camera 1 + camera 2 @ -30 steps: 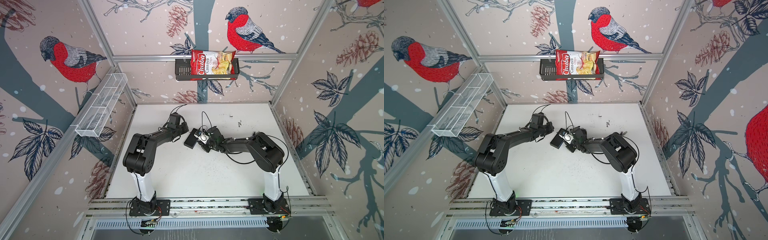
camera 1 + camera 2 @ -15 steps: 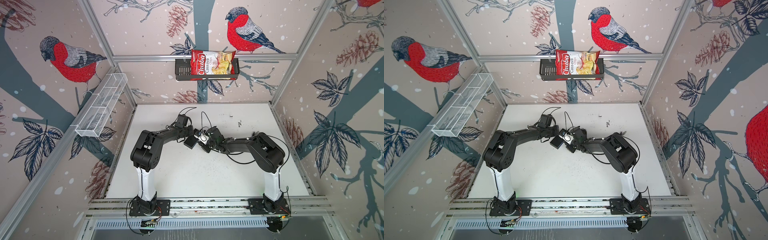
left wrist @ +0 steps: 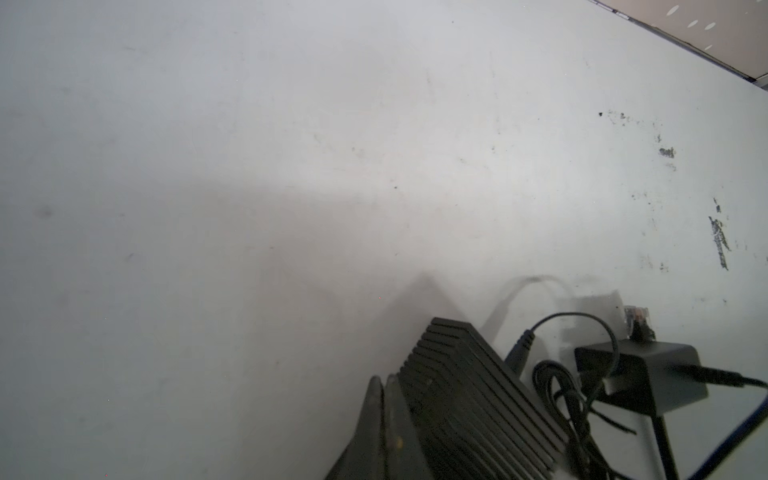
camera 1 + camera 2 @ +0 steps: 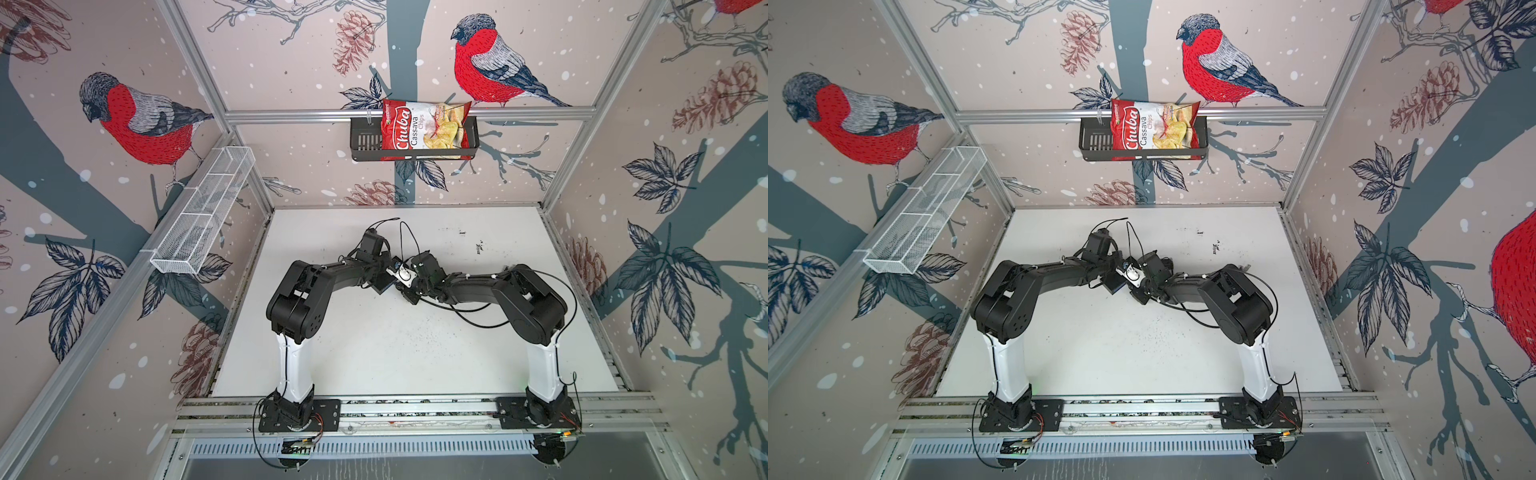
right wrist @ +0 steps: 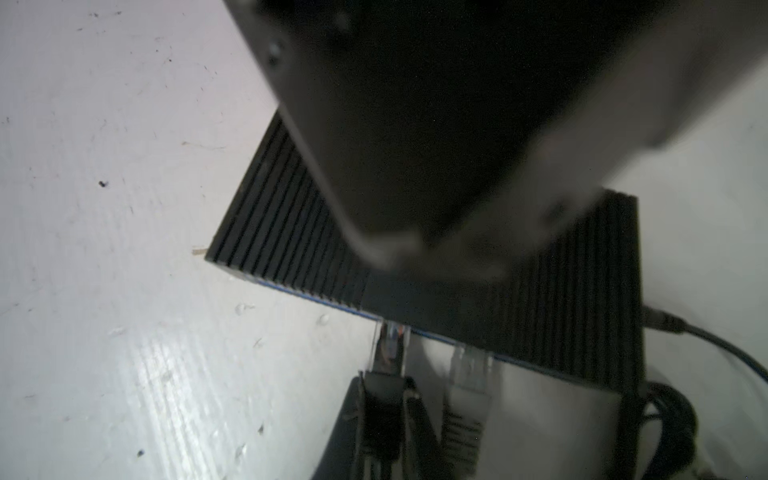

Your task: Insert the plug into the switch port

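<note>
The switch [image 5: 270,232] is a flat black ribbed box lying mid-table, seen in both top views [image 4: 381,287] between the two wrists. My right gripper [image 5: 384,386] is shut on the plug [image 5: 390,345] by its black boot. The plug's clear tip meets the switch's front edge at a port. A second pale plug [image 5: 469,374] sits at that edge beside it. My left gripper [image 3: 383,380] is shut on nothing, its fingertips lying against the ribbed switch [image 3: 478,399]. The left arm's blurred body hides the middle of the switch in the right wrist view.
A small black adapter cube [image 3: 648,380] and a coiled thin cord [image 3: 557,390] lie just behind the switch. A loose black cable [image 4: 478,320] loops by the right arm. A chips bag [image 4: 424,129] sits in a basket on the back wall, and a white wire basket [image 4: 203,216] on the left wall.
My left arm has swung to the right, bringing its shut gripper from beside the switch onto it. The right gripper and the plug have stayed put.
</note>
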You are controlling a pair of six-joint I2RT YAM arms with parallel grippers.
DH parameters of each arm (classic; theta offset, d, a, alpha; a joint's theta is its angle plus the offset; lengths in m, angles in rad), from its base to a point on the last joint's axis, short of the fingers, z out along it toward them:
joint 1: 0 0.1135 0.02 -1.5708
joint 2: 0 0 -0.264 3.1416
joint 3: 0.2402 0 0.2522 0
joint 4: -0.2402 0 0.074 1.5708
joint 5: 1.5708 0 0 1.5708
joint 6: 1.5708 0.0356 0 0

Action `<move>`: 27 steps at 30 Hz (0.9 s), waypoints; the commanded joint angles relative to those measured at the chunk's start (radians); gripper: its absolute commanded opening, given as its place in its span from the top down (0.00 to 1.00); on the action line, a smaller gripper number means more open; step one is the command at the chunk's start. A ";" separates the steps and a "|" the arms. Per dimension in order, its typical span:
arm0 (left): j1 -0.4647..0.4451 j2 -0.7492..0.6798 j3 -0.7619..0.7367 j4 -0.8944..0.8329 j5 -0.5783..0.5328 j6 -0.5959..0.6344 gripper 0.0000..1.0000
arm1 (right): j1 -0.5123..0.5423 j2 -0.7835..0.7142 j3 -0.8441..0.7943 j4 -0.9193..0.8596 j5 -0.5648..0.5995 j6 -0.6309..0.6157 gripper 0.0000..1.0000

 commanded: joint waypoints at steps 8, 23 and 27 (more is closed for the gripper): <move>-0.039 -0.014 -0.052 -0.140 0.151 -0.068 1.00 | 0.012 0.018 0.020 0.108 0.116 0.077 1.00; -0.058 -0.019 -0.086 -0.157 0.153 -0.144 1.00 | 0.030 0.029 0.029 0.100 0.208 0.192 1.00; -0.066 -0.026 -0.108 -0.146 0.156 -0.165 1.00 | 0.037 0.043 0.046 0.100 0.238 0.219 1.00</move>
